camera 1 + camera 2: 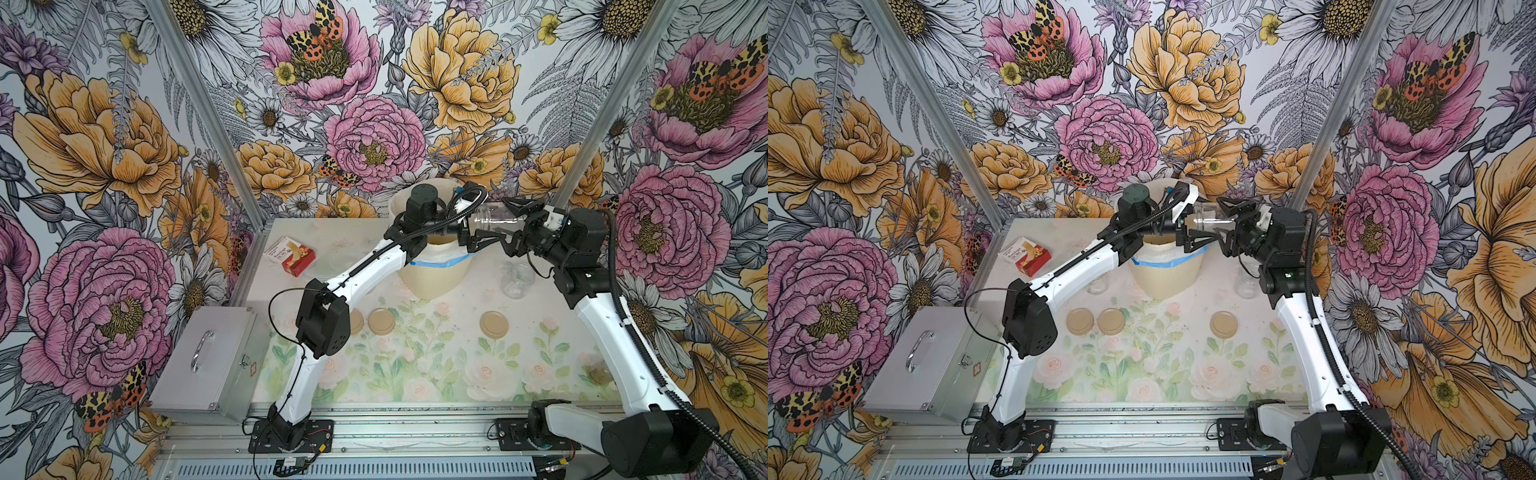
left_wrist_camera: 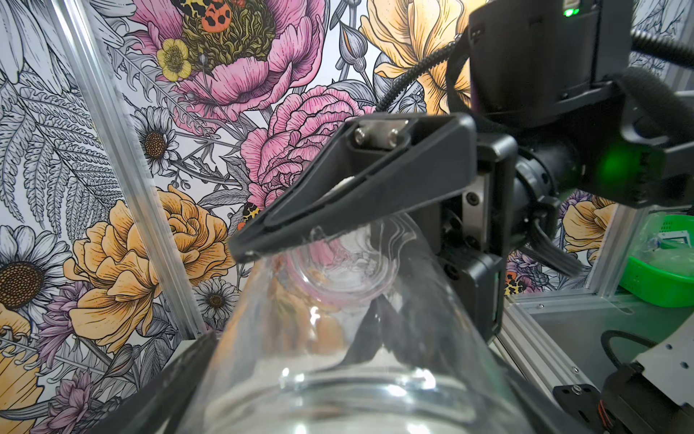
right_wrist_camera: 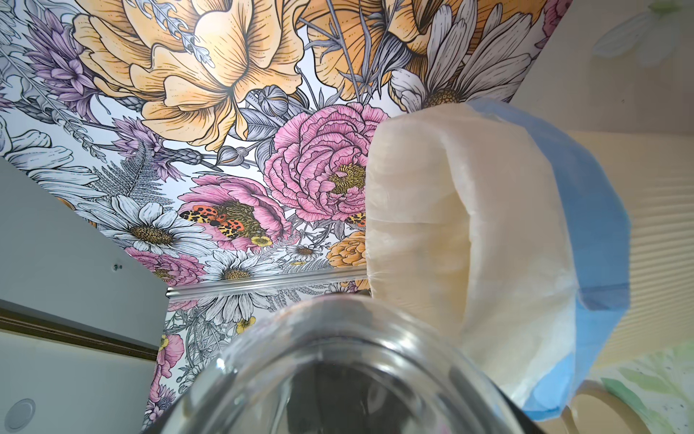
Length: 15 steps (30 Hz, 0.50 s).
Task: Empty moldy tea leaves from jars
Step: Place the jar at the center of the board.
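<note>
Small clear glass round jar [image 1: 492, 216] held sideways in air, just above right rim of far cream ribbed bin with blue-edged bag [image 1: 432, 278].
Mouth turned left toward bin, so contents would fall inside.
Left gripper [image 1: 478, 235] jaws open at neck end; right gripper [image 1: 510, 224] jaws pinched on base end; hand-over judged.
Moldy tea leaves not seen in glass; judged emptied.
Flat tan disc lids [image 1: 1111, 321] laid on near desk [image 1: 436, 374], out of way.

A clear glass jar [image 3: 330, 375] fills the foreground, mouth pointing away, with the ribbed cream bin [image 3: 657, 244] and its blue-edged bag [image 3: 432, 206] at one o'clock and a tan lid [image 3: 601, 409] on the counter [image 3: 649, 375] nearby.
</note>
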### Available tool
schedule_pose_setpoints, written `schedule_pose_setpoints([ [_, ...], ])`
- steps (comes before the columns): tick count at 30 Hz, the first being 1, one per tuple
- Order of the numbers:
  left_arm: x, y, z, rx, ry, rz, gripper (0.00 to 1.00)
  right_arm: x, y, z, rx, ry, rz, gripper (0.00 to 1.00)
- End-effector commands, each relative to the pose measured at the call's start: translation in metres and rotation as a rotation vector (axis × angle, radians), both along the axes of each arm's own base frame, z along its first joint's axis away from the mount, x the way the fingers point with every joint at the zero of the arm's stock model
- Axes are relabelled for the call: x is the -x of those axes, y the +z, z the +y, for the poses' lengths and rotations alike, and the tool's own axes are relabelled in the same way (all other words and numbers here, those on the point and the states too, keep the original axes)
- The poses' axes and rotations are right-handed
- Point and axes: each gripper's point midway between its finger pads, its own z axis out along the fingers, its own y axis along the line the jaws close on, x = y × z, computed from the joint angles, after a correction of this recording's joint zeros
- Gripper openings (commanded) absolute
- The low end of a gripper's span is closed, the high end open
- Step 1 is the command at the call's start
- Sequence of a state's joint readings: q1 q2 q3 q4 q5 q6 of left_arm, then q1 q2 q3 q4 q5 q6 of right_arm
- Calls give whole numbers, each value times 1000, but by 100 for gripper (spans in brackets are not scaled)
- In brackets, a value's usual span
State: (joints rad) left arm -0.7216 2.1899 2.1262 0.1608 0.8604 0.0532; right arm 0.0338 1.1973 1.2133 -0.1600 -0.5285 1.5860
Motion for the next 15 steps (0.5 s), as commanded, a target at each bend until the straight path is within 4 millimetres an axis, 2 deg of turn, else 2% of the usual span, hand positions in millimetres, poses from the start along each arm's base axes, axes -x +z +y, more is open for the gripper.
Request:
schedule_pose_setpoints([
  [1,-14,5,-3,27,55,-5,99,17,32,8,-18,47,-107,57],
  [5,-11,3,-8,26,45,1,98,18,30,8,-18,51,-103,57],
  [10,-9,4,-10,28,32,11,86,17,27,9,-19,55,-96,57],
  [15,-10,7,-9,34,40,6,90,17,27,9,-19,56,-95,57],
])
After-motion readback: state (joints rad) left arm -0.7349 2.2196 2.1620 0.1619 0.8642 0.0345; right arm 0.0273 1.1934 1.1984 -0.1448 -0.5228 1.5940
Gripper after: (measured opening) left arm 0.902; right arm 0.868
